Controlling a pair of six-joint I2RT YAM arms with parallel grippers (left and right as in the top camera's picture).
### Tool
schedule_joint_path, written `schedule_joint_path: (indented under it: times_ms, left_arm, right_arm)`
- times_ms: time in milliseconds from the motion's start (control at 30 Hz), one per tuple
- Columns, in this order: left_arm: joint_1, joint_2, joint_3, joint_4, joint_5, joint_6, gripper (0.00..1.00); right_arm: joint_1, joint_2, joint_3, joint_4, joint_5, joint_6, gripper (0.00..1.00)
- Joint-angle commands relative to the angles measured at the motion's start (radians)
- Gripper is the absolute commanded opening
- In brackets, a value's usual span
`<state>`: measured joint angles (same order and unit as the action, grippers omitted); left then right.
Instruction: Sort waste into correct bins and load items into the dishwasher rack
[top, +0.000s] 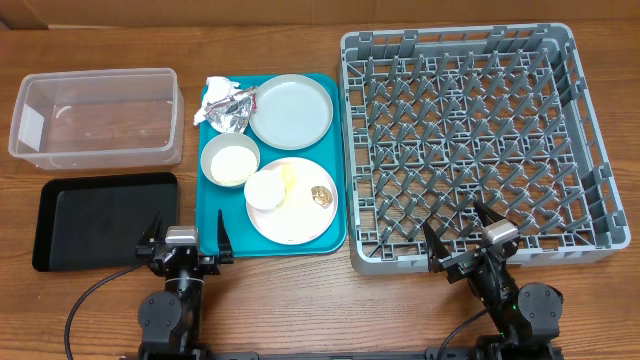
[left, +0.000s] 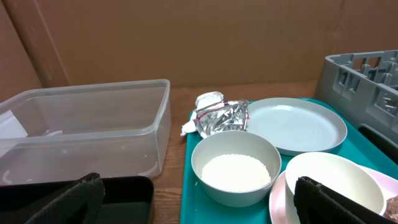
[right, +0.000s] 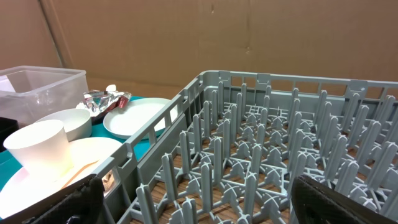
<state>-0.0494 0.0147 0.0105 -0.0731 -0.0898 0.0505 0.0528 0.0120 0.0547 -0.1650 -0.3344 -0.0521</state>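
On the teal tray (top: 335, 160) lie a crumpled silver foil wrapper (top: 231, 106) on a white napkin (top: 216, 85), a pale grey plate (top: 290, 109), a small grey bowl (top: 229, 161) of white rice (left: 236, 172), and a whitish-pink plate (top: 300, 222) with a white cup (top: 265, 190), a yellow utensil (top: 289, 178) and a brown morsel (top: 322, 195). The clear tub (top: 97, 117) and black tray (top: 105, 219) sit at the left. The grey rack (top: 470, 140) is at the right. My left gripper (top: 185, 243) and right gripper (top: 466, 240) are open and empty at the near edge.
A cardboard wall (left: 186, 37) closes off the far side of the wooden table (top: 280, 290). The rack's upright pegs (right: 267, 155) fill the right wrist view just ahead of my right gripper (right: 199, 202). Cables (top: 90, 300) run from the arm bases.
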Motion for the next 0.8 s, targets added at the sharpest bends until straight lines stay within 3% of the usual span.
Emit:
schedule_joint_path:
  times_ms: [0,567,767]
  left_arm:
    - [0.011,-0.01,-0.006,0.006,0.005,-0.013,1.0]
    - [0.011,-0.01,-0.006,0.009,0.008,-0.014,1.0]
    - [0.01,-0.01,-0.006,0.004,0.19,-0.014,1.0]
  right_arm:
    - [-0.004,-0.009,-0.004,0.007,0.0,0.004,1.0]
    - [-0.004,-0.009,-0.004,0.034,0.022,-0.005,1.0]
    - [-0.003,-0.009,-0.004,0.039,-0.027,0.001,1.0]
